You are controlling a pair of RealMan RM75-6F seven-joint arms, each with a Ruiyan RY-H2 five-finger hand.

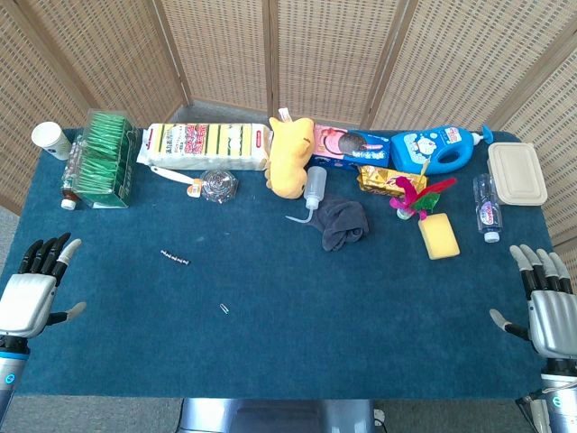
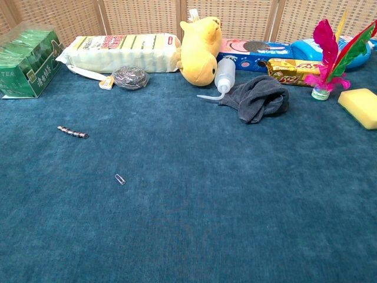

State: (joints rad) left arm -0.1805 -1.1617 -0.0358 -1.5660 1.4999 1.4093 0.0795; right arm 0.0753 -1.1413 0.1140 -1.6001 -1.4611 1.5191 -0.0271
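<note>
Nothing is being handled yet: both hands hover above the near corners of the blue table (image 1: 270, 343), so this looks to me like the very start, before any reach. The left hand (image 1: 34, 290) is at the near left edge with its fingers spread and nothing in them; the right hand (image 1: 548, 307) mirrors it at the near right edge, fingers fanned apart and likewise empty (neither shows in the chest view). To the right of the left hand lie a short bead chain (image 1: 175, 258) and, a little closer to the middle, a small paper clip (image 1: 224, 308), both flat on the cloth and well apart from the fingers. Nearest the right hand are the yellow sponge (image 1: 439, 236) and a small water bottle (image 1: 487, 209) lying beside a lidded box (image 1: 517, 173). Any pick from here would, I judge, call for a reach, and the clip would need a fine pinch.
</note>
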